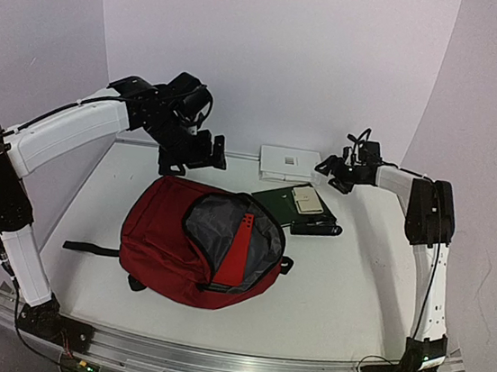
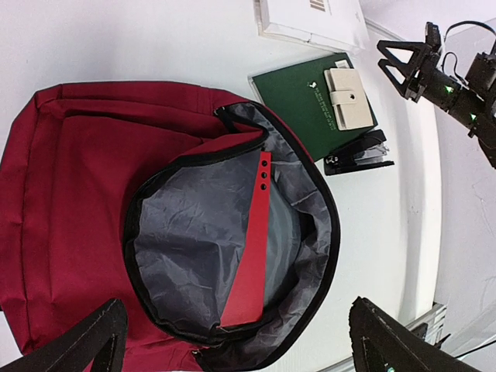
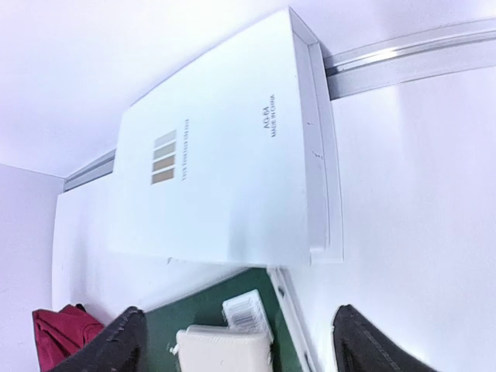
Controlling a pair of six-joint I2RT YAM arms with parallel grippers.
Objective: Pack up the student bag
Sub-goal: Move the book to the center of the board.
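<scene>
The dark red student bag (image 1: 157,229) lies on the table with its main compartment unzipped, grey lining showing (image 2: 194,248). A bright red flat folder (image 1: 239,248) stands inside it, also seen in the left wrist view (image 2: 252,248). My left gripper (image 1: 200,155) is open and empty, held above the bag's far edge. My right gripper (image 1: 334,171) is open and empty, held above the table's far right near the white box (image 1: 289,164). A green book (image 1: 282,204) with a beige case (image 1: 307,200) on it lies right of the bag, with a black stapler (image 1: 316,229) beside it.
The white flat box (image 3: 225,170) lies against the back wall. The green book (image 2: 310,101), beige case (image 2: 345,97) and stapler (image 2: 356,153) sit between bag and right arm. A black strap (image 1: 91,247) trails left of the bag.
</scene>
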